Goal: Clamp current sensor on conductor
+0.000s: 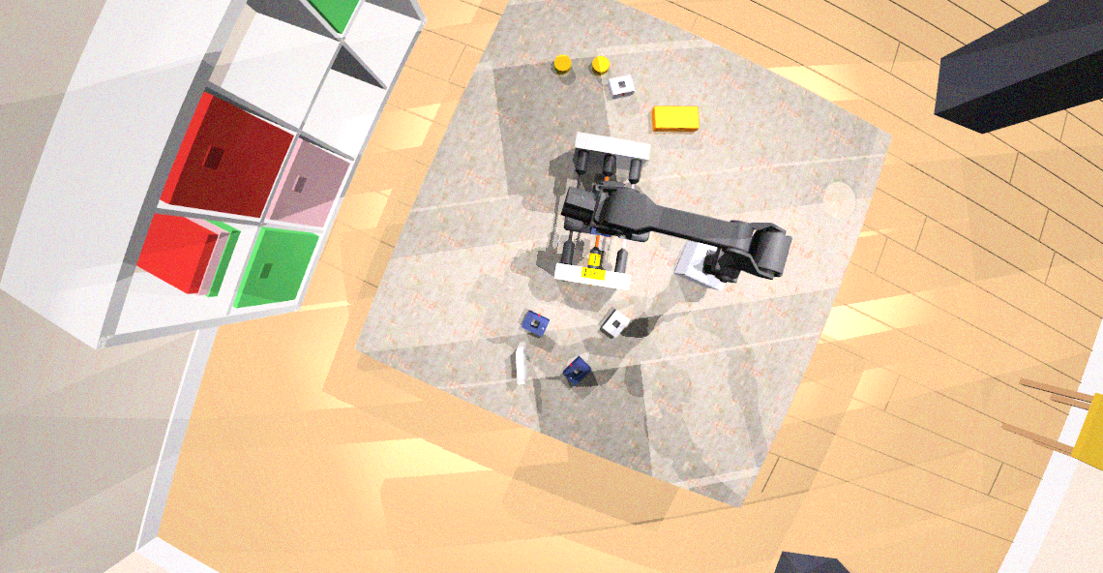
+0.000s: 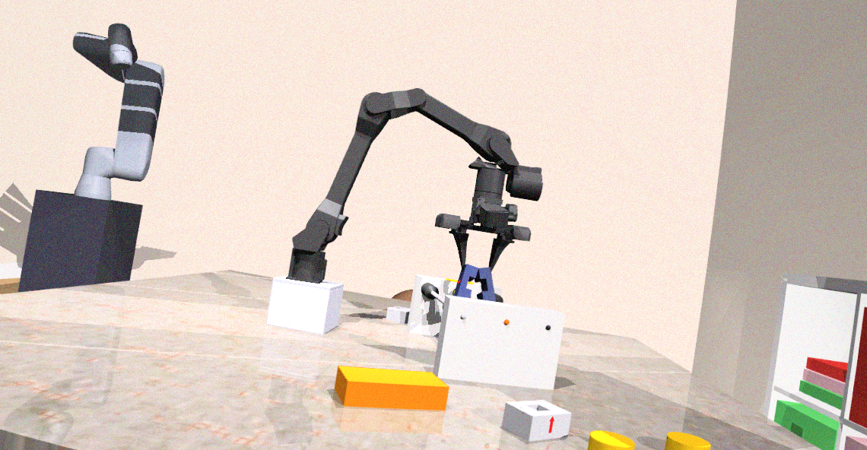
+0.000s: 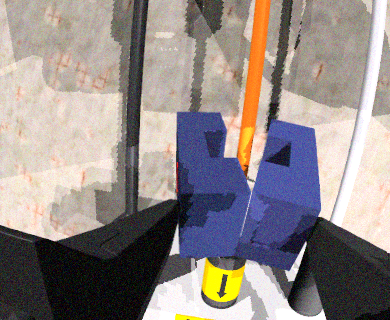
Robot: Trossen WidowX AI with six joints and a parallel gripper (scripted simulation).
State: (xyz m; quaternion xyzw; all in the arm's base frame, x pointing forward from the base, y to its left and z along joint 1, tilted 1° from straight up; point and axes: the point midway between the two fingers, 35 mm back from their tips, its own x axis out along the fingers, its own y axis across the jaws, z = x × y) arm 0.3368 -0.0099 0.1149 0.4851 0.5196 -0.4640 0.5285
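Note:
My gripper [image 2: 477, 267] [image 3: 244, 219] is shut on the blue split-core sensor [image 2: 466, 275] [image 3: 207, 205]. The sensor's two halves are spread, with the gap facing down. It is over the orange conductor [image 1: 597, 241] [image 3: 256, 60], which runs beneath the gap in the wrist view. Whether the conductor is between the jaws cannot be told. The conductor ends in a yellow sleeve [image 1: 595, 257] [image 3: 222, 284] with a black arrow, at the end block with the yellow LOAD label [image 1: 592, 273]. The sensor's red arrow is seen only edge-on, so its direction is unreadable.
A black conductor [image 3: 135, 100] and a white conductor [image 3: 367, 95] flank the orange one. The near end plate [image 2: 500, 347] hides the sensor's lower ends. A yellow-orange block [image 1: 675, 118] [image 2: 391, 389], white sensors [image 1: 621, 85] [image 1: 615, 323] and blue sensors [image 1: 535, 322] [image 1: 576, 371] stand around the fixture.

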